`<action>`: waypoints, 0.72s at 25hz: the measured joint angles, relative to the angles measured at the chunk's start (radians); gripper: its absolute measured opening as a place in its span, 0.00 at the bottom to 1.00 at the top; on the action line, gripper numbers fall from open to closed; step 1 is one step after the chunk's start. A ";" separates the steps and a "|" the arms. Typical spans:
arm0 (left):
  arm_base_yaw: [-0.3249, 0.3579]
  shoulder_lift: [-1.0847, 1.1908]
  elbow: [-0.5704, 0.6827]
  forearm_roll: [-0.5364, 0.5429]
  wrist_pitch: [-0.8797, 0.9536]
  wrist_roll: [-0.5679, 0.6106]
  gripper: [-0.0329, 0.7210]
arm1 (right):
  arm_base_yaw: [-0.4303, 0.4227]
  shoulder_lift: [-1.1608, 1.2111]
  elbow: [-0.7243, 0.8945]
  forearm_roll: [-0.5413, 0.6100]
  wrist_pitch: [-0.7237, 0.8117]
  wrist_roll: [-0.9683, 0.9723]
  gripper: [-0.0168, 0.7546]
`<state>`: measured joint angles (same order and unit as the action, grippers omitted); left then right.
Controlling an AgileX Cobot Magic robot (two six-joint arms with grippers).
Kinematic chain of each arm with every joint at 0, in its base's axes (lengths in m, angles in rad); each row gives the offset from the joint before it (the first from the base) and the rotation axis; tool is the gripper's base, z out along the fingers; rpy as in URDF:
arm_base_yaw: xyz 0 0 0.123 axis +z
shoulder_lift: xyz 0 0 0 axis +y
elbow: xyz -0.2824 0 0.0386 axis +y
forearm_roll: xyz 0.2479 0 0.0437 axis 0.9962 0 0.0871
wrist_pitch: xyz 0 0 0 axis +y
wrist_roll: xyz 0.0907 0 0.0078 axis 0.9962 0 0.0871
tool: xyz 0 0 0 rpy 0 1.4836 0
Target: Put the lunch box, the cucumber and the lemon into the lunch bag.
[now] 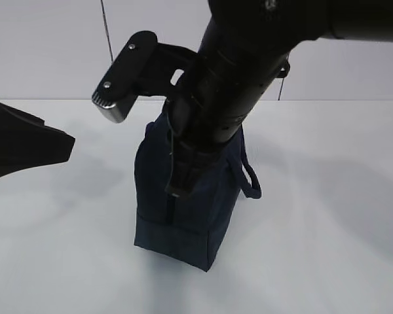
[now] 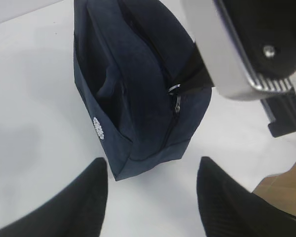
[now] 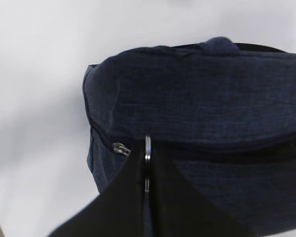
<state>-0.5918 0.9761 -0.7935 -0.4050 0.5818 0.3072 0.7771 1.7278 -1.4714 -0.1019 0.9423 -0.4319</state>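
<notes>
Right claw [image 3: 147, 170] reaches steeply down over the lunch bag [image 1: 183, 209], pressed together on the zipper ring [image 3: 147, 148]. Left claw [image 2: 153, 197] hovers spread, near-left above the worktop [image 1: 327, 229].

Lunch bag [image 2: 133, 94] stands on white table [image 2: 34, 123], zipper with silver ring pull [image 2: 174, 89] facing front. Right hand [image 2: 195, 79] pinches the pull at the bag's front. Left hand [image 2: 153, 197] near, fingers [image 2: 89, 197] spread apart, empty.
</notes>
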 joint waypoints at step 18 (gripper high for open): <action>0.000 0.000 0.000 0.000 -0.002 0.000 0.58 | 0.000 0.012 -0.004 0.054 -0.005 -0.053 0.05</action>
<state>-0.5918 0.9761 -0.7935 -0.4050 0.5803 0.3072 0.7771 1.7394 -1.4755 -0.0482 0.9370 -0.4849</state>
